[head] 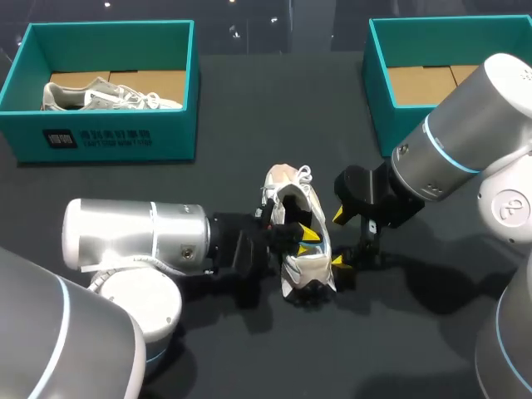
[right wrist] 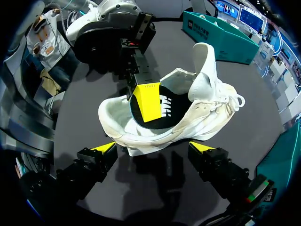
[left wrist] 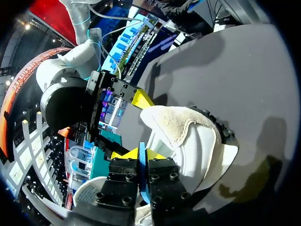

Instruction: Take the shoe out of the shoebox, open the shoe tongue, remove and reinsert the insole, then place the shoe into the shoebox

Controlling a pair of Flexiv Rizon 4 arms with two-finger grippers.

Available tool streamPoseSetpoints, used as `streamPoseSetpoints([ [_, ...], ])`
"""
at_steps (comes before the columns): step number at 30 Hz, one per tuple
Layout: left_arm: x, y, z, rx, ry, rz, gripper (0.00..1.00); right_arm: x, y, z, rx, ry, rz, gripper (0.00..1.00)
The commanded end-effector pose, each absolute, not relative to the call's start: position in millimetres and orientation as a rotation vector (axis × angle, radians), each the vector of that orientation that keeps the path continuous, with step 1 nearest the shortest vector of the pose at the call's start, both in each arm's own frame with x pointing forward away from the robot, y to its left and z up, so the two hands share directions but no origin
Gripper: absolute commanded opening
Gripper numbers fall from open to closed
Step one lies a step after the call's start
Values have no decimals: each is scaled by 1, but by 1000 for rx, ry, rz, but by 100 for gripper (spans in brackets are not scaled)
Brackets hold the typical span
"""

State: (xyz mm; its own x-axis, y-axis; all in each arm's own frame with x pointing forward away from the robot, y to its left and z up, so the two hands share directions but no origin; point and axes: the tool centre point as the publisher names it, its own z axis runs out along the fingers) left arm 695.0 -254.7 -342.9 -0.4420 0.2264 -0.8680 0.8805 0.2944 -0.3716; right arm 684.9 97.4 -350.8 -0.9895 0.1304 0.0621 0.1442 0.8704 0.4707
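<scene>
A white shoe (head: 298, 241) lies on the dark table at the middle, its opening turned toward my right arm and its tongue (right wrist: 204, 61) pulled up. My left gripper (head: 307, 235) reaches into the shoe from the left. In the left wrist view the left gripper (left wrist: 142, 156) is shut on the thin blue edge of the insole (left wrist: 142, 172). The insole's black top (right wrist: 165, 107) shows inside the shoe (right wrist: 188, 117), next to a left fingertip (right wrist: 149, 101). My right gripper (head: 340, 238) stands open just right of the shoe, whose opening lies ahead of its spread fingertips (right wrist: 106, 147).
A teal shoebox (head: 108, 133) at the back left holds another pale shoe (head: 108, 96). A second teal shoebox (head: 381, 91) stands at the back right, partly behind my right arm. Bare dark table lies in front of the shoe.
</scene>
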Motion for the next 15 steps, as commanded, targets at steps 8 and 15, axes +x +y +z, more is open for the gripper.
streamPoseSetpoints([
  [8, 696, -258, -342, 894, 1921, -1273, 11, 684, 97, -351, -222, -3012, -762, 100],
  [15, 690, -251, -327, 868, 1932, -1321, 28, 684, 97, -351, -222, -3012, -762, 100],
])
